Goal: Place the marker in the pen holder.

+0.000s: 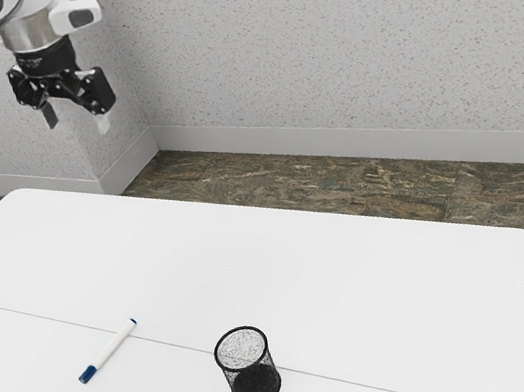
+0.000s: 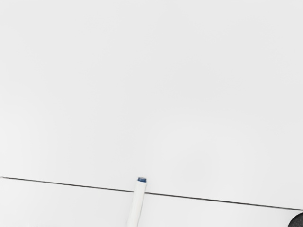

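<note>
My pincer (image 1: 78, 125) hangs in the air, fingers spread wide apart, with nothing in its hold. Below, the white marker (image 1: 113, 347) lies flat on the table (image 1: 356, 271), its slimmer blue end across the thin seam (image 2: 218, 200). Farther off, apart from the marker, the black mesh pen holder (image 1: 256, 388) stands upright

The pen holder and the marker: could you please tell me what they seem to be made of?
Pen holder: probably black-painted metal mesh, as its see-through wall suggests. Marker: likely smooth plastic, judging by its even white barrel and blue ends.
</note>
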